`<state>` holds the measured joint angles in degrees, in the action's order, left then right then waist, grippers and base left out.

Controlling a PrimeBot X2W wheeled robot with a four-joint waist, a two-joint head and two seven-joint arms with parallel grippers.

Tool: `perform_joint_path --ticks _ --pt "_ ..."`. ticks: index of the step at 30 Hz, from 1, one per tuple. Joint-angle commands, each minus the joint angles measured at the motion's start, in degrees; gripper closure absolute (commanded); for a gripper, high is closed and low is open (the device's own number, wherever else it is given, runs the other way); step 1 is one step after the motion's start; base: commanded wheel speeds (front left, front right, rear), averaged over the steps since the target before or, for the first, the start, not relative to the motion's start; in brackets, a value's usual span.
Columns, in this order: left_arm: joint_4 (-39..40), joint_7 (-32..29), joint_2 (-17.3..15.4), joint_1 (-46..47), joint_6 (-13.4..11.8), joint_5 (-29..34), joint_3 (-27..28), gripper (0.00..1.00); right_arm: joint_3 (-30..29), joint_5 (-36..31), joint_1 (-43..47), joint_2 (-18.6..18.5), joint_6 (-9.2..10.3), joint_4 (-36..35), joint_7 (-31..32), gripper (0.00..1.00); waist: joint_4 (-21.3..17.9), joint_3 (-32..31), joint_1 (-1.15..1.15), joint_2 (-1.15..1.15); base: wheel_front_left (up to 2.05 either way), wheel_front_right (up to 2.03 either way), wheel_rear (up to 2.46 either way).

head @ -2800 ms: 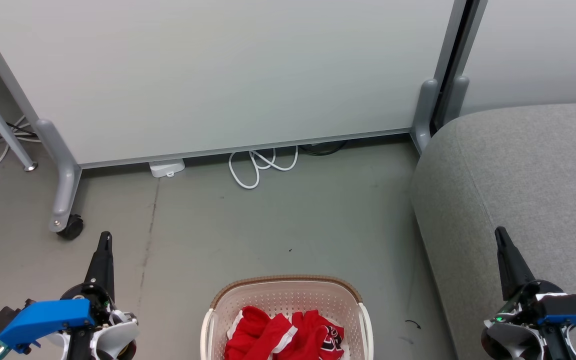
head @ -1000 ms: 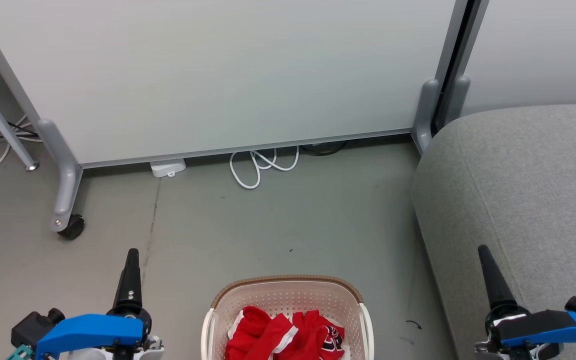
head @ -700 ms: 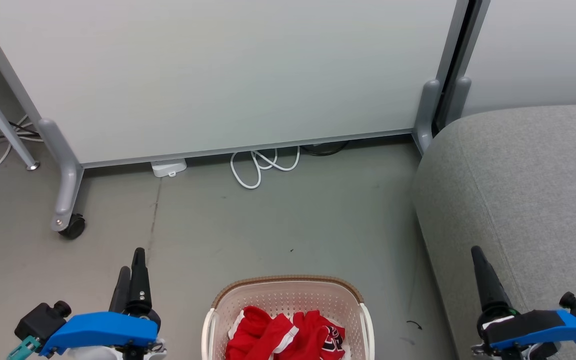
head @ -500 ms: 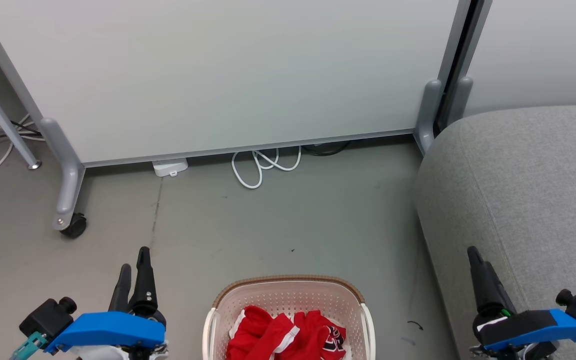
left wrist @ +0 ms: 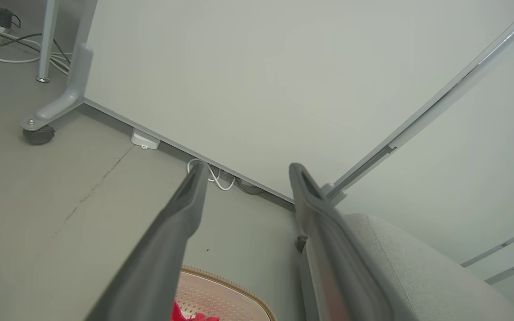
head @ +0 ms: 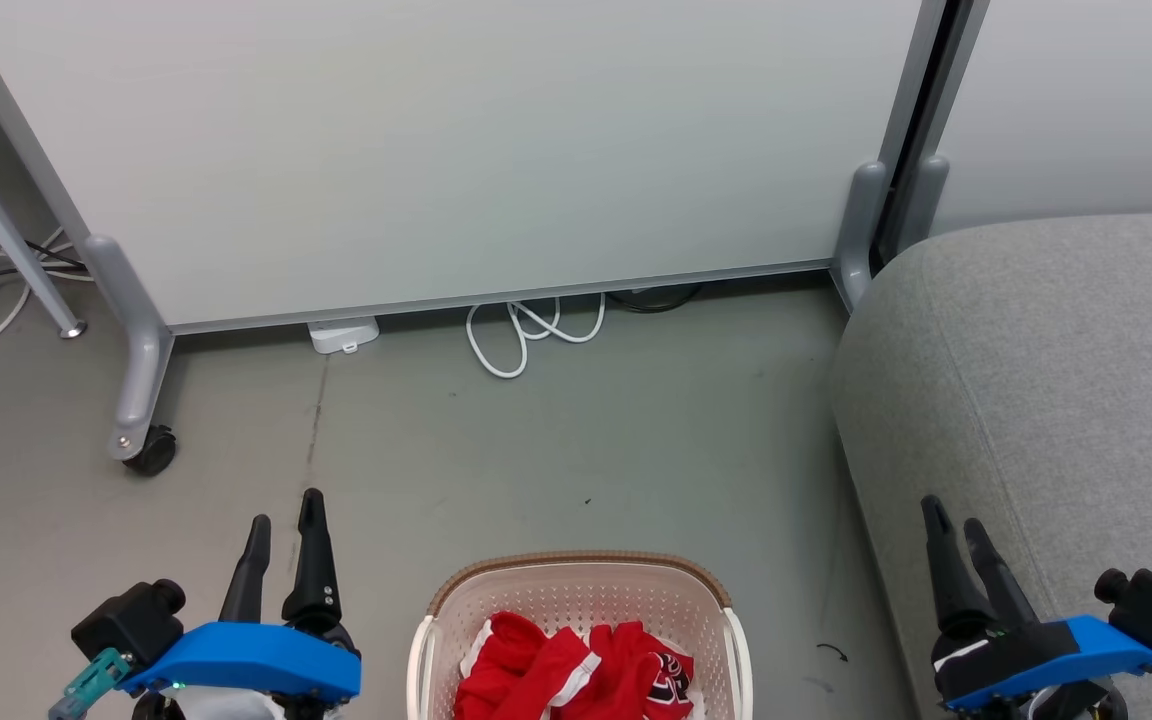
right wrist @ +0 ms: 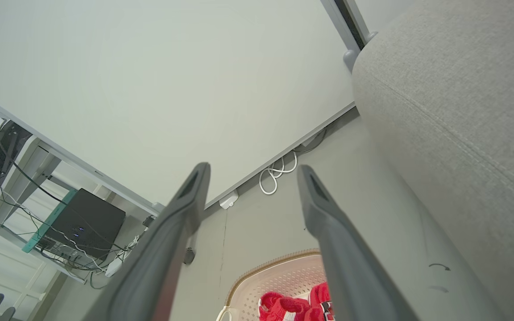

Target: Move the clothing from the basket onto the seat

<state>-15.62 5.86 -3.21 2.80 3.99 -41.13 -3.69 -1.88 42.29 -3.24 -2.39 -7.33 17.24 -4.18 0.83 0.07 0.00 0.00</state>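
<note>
"Two big things stood near the basket, didn't they?"
"Yes. A white partition panel rose beyond the basket, and the grey seat sat to the basket's right, apart from it."
"And the basket itself?"
"It sat on the floor, cream and perforated, with a brown rim. The clothing, red with white trim, lay bunched inside it."
"The grippers?"
"The left gripper hung left of the basket, and the right gripper hung right of it, by the seat's side. Both had their fingers spread with nothing between them, and neither touched the basket."
"Anything smaller?"
"A white cable lay looped on the floor beyond the basket, at the panel's foot. A black caster stood beyond the basket to the left."
</note>
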Motion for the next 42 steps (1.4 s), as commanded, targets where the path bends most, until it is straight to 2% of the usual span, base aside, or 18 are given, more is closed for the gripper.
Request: perform_joint_path --ticks 1,15,25,42 --pt "0.32 0.65 -0.42 1.6 -0.18 2.04 -0.36 0.0 0.12 -1.88 -1.27 -0.42 -0.15 -0.33 -0.51 0.0 0.02 -0.03 0.0 0.0 0.0 0.0 0.0" --pt "-0.33 2.91 -0.47 1.74 -0.51 10.95 -1.93 0.0 0.35 -11.18 -1.31 -0.49 -0.15 0.13 -2.09 0.0 0.15 -0.18 0.0 0.0 0.0 0.0 0.0" --pt "-2.61 4.34 -0.26 2.16 0.06 15.13 -2.65 0.0 0.36 -16.81 -1.19 -0.54 -0.16 0.26 -2.93 0.0 0.32 -0.24 0.0 0.0 0.0 0.0 0.0" --pt "-3.97 6.39 0.1 2.28 -0.63 21.37 -3.55 0.0 -1.72 -25.35 -0.5 -0.57 -0.19 1.25 -3.3 0.0 0.55 -0.91 0.0 0.0 0.0 0.0 0.0"
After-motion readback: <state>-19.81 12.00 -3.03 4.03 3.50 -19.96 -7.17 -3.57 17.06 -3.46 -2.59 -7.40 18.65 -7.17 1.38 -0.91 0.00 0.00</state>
